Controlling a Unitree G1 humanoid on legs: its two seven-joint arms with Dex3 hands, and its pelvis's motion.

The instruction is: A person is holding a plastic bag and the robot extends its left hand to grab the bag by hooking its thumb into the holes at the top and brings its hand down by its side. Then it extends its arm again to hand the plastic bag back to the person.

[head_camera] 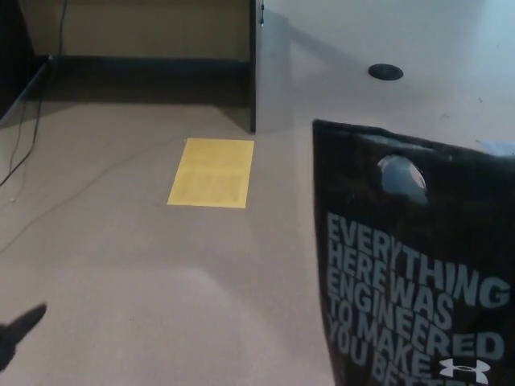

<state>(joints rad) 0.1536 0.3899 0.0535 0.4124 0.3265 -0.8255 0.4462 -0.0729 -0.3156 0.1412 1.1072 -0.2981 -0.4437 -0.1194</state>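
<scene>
A black plastic bag [418, 265] with pale grey lettering fills the lower right of the head view. It hangs upright, and an oval handle hole [401, 177] shows near its top edge. Whoever holds it is out of the picture. At the lower left edge a black tip of my left hand [18, 331] pokes in, far from the bag and touching nothing. Too little of it shows to tell how its fingers stand. My right hand does not show.
A yellow sheet [212, 172] lies flat on the tan floor. A dark desk panel edge [253, 72] stands behind it, beside open floor with a round black cover [385, 71]. Thin cables [24, 145] run along the left.
</scene>
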